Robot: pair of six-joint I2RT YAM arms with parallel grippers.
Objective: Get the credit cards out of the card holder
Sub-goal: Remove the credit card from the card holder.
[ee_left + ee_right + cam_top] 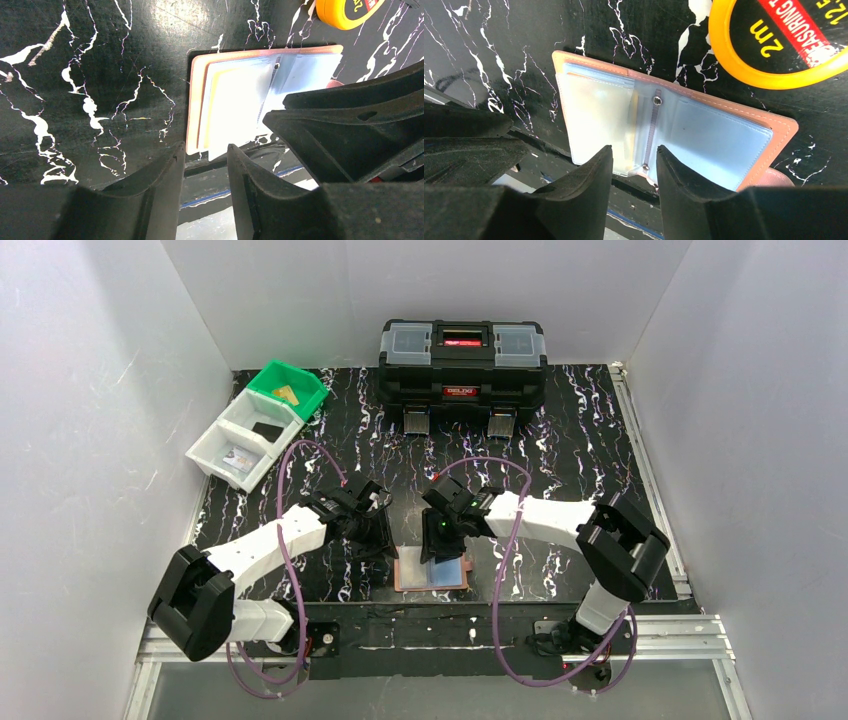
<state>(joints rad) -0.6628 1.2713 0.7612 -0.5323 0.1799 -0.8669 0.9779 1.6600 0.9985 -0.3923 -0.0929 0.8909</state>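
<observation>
Evidently spread flat for access, the salmon-pink leather bifold card holder lies on the black marbled surface; left hand and right hand hover over it, narrowly parted, gripping nothing.

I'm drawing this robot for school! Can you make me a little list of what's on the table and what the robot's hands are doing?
wallet: open flat at the table's near edge
left gripper: open, at the wallet's near corner
right gripper: open, at the wallet's middle fold
tape measure: yellow, close beside the wallet
green bin: holds a gold card
white bins: hold a black card and a pale card
toolbox: black, at the back
</observation>
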